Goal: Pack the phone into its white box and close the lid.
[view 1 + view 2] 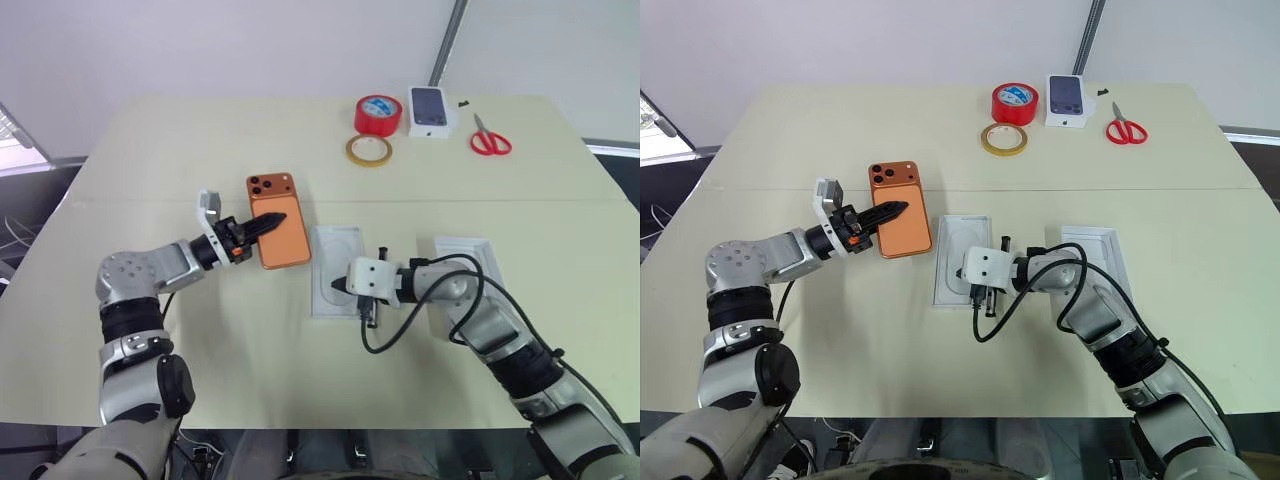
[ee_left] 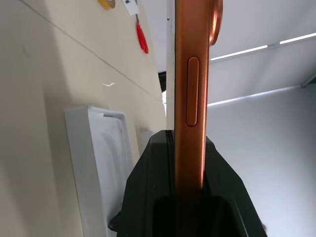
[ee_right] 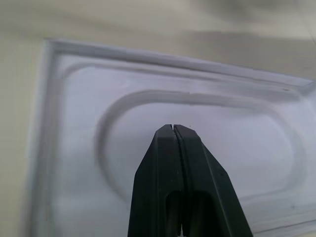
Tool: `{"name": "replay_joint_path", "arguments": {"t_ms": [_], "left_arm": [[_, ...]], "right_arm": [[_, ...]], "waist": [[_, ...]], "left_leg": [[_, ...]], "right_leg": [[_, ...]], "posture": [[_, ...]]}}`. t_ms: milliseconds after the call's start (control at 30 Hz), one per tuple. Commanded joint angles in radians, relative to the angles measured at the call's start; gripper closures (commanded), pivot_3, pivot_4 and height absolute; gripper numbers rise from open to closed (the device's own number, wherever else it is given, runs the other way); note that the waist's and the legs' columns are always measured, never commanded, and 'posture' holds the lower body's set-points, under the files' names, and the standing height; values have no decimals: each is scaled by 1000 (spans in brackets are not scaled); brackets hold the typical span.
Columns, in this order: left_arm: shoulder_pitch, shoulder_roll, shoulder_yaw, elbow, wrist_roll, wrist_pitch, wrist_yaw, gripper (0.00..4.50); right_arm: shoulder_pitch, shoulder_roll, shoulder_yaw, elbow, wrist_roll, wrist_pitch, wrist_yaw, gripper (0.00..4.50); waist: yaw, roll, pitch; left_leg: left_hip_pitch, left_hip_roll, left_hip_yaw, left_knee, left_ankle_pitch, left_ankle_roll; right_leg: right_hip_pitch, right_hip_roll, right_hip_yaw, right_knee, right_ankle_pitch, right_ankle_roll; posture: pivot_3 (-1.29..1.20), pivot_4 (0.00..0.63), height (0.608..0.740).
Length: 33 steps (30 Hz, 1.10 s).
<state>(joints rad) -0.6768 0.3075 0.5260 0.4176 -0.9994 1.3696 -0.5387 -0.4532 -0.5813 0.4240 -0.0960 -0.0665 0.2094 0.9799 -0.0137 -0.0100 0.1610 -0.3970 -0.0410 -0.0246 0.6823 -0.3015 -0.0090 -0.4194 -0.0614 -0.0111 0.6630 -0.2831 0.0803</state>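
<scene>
While your left gripper had the phone pinched by one long edge, fingers closed across its thickness, the phone was up off the table, orange back up, camera cluster at the far end. Your right gripper was fully closed, holding nothing, tips poised over the white insert with the oval recess; contact couldn't be judged. That insert lay just right of the phone, long axis parallel to it, running away from you. A second white tray sat further right, partly behind the right arm; it couldn't be told if that was the box or the lid. Judgement: phone needs a short rightward carry, no re-orienting. Left arm owns it; right tips look in the way.
</scene>
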Motion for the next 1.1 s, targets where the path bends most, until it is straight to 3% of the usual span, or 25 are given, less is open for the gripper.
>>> {"name": "replay_joint_path", "arguments": {"t_ms": [33, 267, 433, 533, 633, 767, 967, 1100], "left_arm": [[-8, -4, 17, -56, -44, -1, -3, 4500], [40, -37, -50, -146, -42, 30, -8, 4500], [53, -46, -71, -166, -52, 29, -22, 4500], [55, -54, -90, -169, -56, 41, -26, 4500], [61, -72, -115, -176, -54, 49, -29, 4500], [46, -124, -120, -136, -46, 45, -4, 4500], [58, -161, -191, -158, -11, 56, 19, 4500], [55, -158, -190, -128, -6, 58, 21, 2652]], "right_arm": [[-6, -1, -2, -53, 27, -2, 43, 4463], [-33, 54, -115, -5, 61, -2, -43, 4463], [38, -17, -278, -55, 155, 9, -39, 4463], [110, -104, -342, -76, 216, 68, 23, 3625], [135, -160, -361, -28, 150, -6, -19, 2096], [123, -120, -418, -11, 191, 9, -94, 34], [209, -132, -419, -52, 194, -77, -69, 34], [214, -142, -439, -36, 210, -72, -66, 0]], "waist": [[0, 0, 0], [2, 0, 0], [7, 0, 0], [9, 0, 0], [5, 0, 0], [-1, 0, 0], [9, 0, 0], [5, 0, 0]], "left_leg": [[0, 0, 0, 0, 0, 0], [0, 0, 0, 0, 0, 0], [0, 0, 0, 0, 0, 0], [-1, 0, 0, 0, 0, 0], [-1, 0, 0, 0, 0, 0], [0, 0, 0, 0, 0, 0], [-1, 0, 0, 0, 0, 0], [0, 0, 1, 1, 0, 0]], "right_leg": [[0, 0, 0, 0, 0, 0], [0, 0, 0, 0, 0, 0], [0, 0, 0, 0, 0, 0], [0, 0, 0, -1, 0, 0], [1, 0, 0, -1, 0, 0], [0, 0, 1, 0, 0, 0], [0, 0, 1, 0, 0, 0], [0, 0, 1, 0, 0, 0]], "posture": [[0, 150, 740], [0, 150, 740], [0, 150, 740], [0, 150, 740], [0, 150, 740], [0, 150, 740], [0, 150, 740], [0, 150, 740]]}}
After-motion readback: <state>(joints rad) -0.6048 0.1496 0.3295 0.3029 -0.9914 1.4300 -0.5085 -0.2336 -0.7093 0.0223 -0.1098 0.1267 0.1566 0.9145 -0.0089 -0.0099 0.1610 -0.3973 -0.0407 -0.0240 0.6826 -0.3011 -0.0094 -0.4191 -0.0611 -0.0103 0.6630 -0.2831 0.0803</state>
